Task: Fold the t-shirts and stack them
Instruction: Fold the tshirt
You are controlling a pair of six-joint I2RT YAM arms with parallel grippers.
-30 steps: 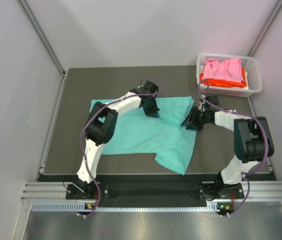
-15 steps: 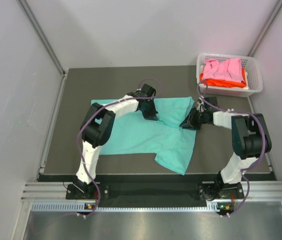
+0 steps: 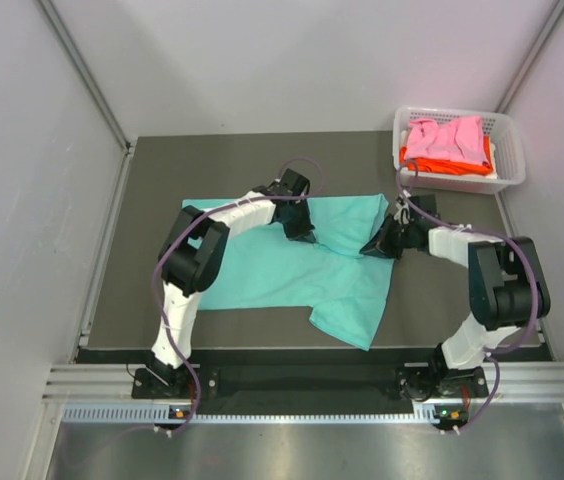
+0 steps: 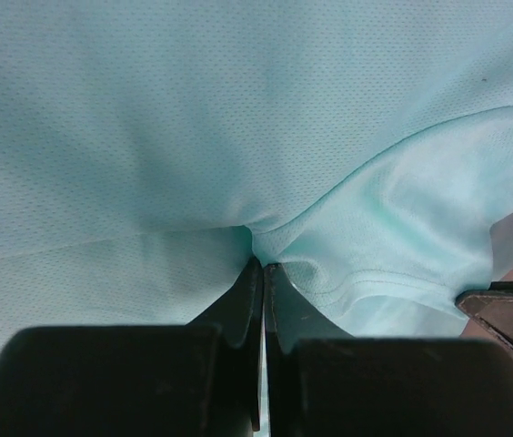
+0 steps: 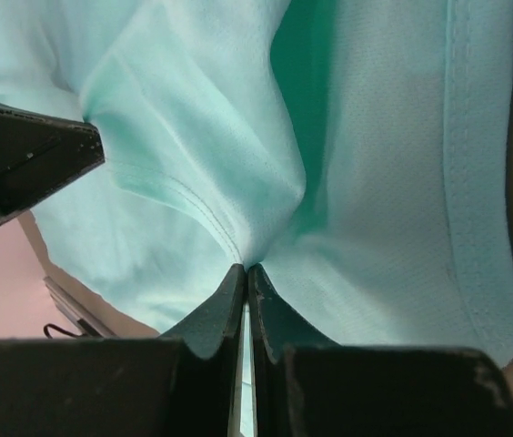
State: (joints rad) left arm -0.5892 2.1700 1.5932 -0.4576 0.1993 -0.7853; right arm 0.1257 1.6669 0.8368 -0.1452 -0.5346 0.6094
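Broadly, the dark bench (image 3: 142, 200) carries the teal t-shirt (image 3: 262, 265) spread at its middle, long axis left to right, one rumpled flap trailing toward the near right; its neck end cannot be told. At the far right, the white basket (image 3: 515, 150) holds the pink t-shirt (image 3: 447, 138) over the orange t-shirt (image 3: 452, 166). The left tool (image 4: 261, 266) is clamped on teal cloth near the shirt's middle; the right tool (image 5: 243, 267) pinches a fold at its right side.

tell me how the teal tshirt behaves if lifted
Probably floppy: the teal t-shirt puckers into soft folds where the left hand and right hand pinch it. Likely light: the weave looks thin and porous. Most lies unpinched, so it would probably sag.
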